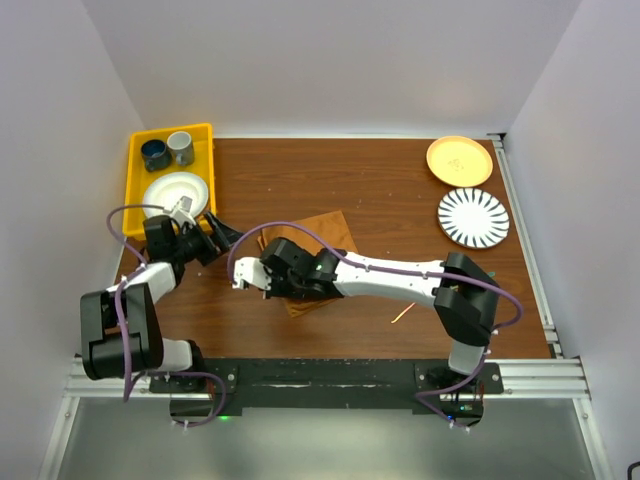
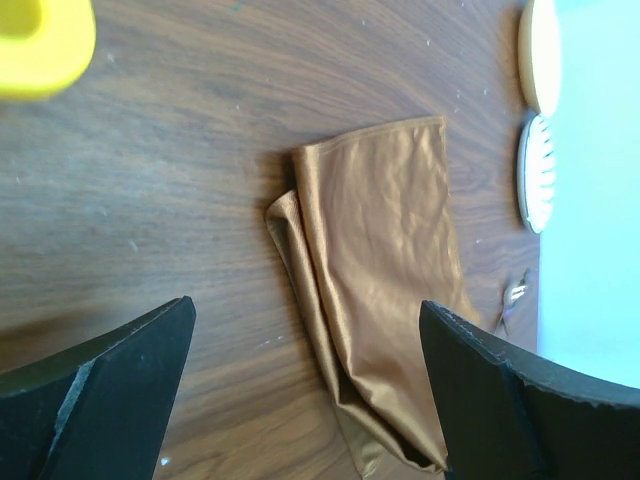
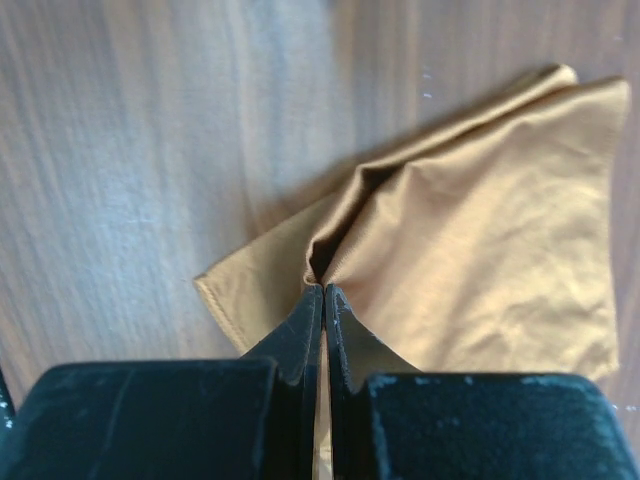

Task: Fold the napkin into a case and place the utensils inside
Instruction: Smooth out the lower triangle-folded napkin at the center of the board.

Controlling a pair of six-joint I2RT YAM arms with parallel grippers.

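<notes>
My right pincer (image 3: pixel 323 290) is clamped shut on the napkin (image 3: pixel 480 260). Its two black fingertips meet on a raised fold at the cloth's edge, and the rest of the rust-brown cloth spreads away from the tips in loose layers on the wood. From above, the napkin (image 1: pixel 322 232) lies about mid-tabletop (image 1: pixel 400 190), a little left of centre. My right forearm crosses over it, so I see only a far corner and a sliver on the near side, and the pinch point itself is hidden there. My left pincer (image 1: pixel 215 240) stands wide open with nothing between its fingers, toward the left edge just beside the yellow tray (image 1: pixel 170 132) in the far left corner. It is aimed across at the napkin, whose doubled-over shape shows through the gap in the left wrist view. One utensil (image 1: pixel 402 313) lies well apart from the cloth toward the near edge, right of centre. It is only a thin copper sliver, and I cannot tell what kind of piece it is. The orange plate (image 1: pixel 459 160) and striped plate (image 1: pixel 473 217) sit by the far right corner. In the left wrist view only the orange plate is cut off by the frame.
</notes>
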